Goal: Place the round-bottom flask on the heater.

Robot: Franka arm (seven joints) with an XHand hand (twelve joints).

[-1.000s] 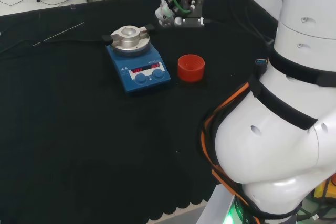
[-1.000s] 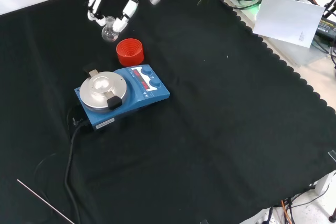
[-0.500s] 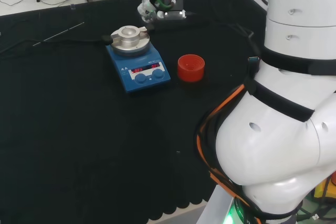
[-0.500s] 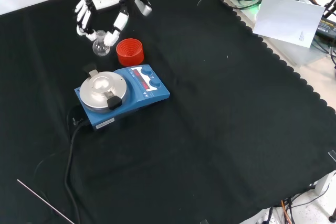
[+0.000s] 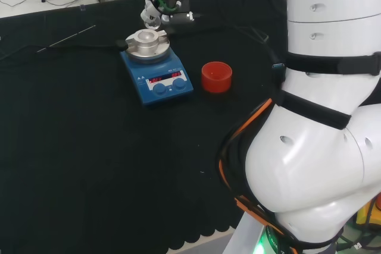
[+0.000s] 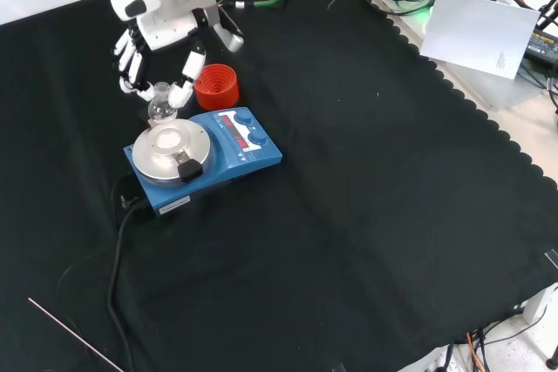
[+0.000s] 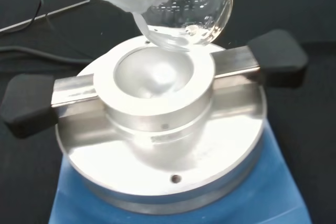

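A heater (image 6: 202,157) is being shown standing on the cloth (image 6: 366,215) toward its left edge in the front view, with its cable (image 6: 118,259) being led off toward the near edge, where a thin rod (image 6: 74,334) is lying at the near left corner. A metal block with a round hollow (image 7: 152,80) is being carried on the heater's top plate, and this hollow is judged to be the seat for a rounded base. Just beyond the heater a red stand (image 6: 215,86) is resting with nothing in it. The flask (image 6: 160,110) is being held by its neck, bulb downward, with the fingers (image 6: 189,68) of the hand (image 6: 157,41) being kept curled round it; in the wrist view the bulb (image 7: 191,9) is being shown just above the far rim of the hollow, not yet seated. An upright hold is presumably being used so that the bulb can be lowered straight into the hollow.
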